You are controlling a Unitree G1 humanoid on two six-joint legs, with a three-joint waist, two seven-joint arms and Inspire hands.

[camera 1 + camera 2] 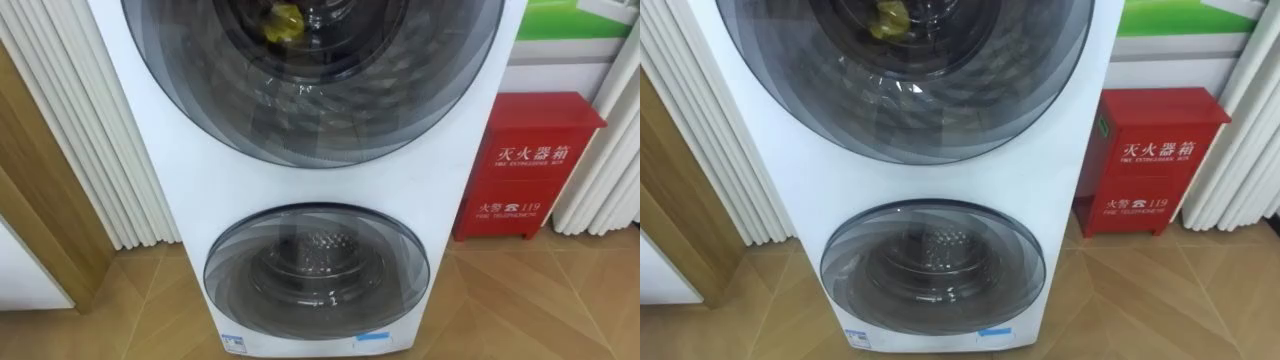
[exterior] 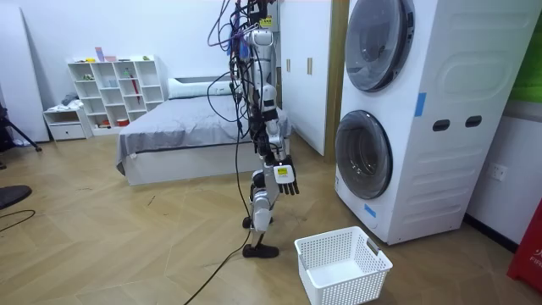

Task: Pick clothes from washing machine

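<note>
1. Since both round doors are shut, the left eye view finds the task's thing shut inside the washing machine (image 1: 160, 150). A yellow lump of cloth (image 1: 285, 22) lies behind the glass of the upper door (image 1: 310, 100). The lower door (image 1: 318, 275) shows a bare drum. A red cabinet (image 1: 525, 165) stands just beside the machine on the wood floor (image 1: 530, 300).
2. From the right eye view the yellow cloth sits at the top edge, again behind the glass. Pleated white panels (image 1: 710, 130) run down beside the machine on the left.
3. In the room view the robot stands upright facing the machine, a little apart from it.
   - A white basket (image 2: 333, 235) sits on the floor off to its right, probably placed there to receive the laundry.
   - The right hand (image 2: 285, 175) hangs by the thigh, fingers loose and pointing down, holding nothing.
   - The upper door likely needs opening first.
   - A bed (image 2: 182, 127) and a white shelf (image 2: 114, 89) stand behind the robot.
</note>
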